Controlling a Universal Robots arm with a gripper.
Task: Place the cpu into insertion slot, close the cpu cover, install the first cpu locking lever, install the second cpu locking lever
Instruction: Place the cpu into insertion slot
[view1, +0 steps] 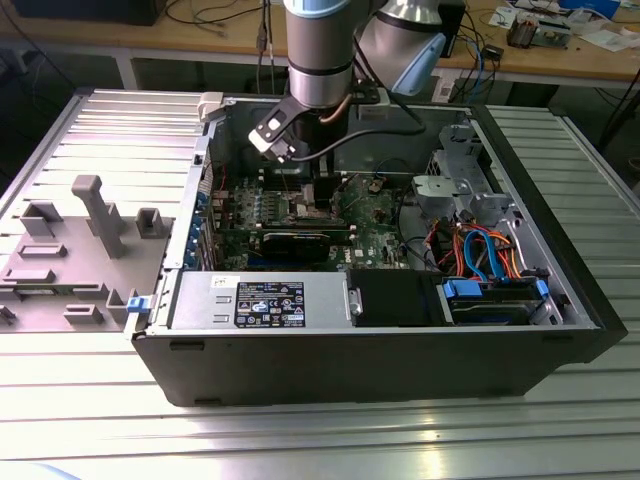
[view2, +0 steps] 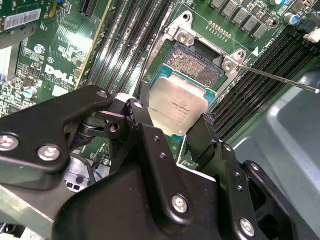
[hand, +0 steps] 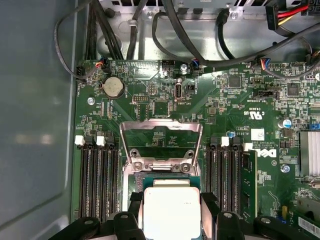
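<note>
Black fingers (view2: 147, 137) bite both side edges of the cpu (view2: 179, 102): the gripper (view2: 170, 125) has the chip pinched flat, metal top up, which I'd say leaves its underside free to meet the socket (view2: 194, 62). The socket's pins lie bare just beyond it, so it's not seated yet. The cpu cover (hand: 161, 126) is swung back and a locking lever (view2: 280, 79) stands off to one side, both clear of the drop. Outward there's green motherboard (hand: 230, 100), the open computer case (view1: 350, 360) on a ribbed metal table (view1: 300, 440), and a cluttered wooden bench (view1: 200, 40) behind.
</note>
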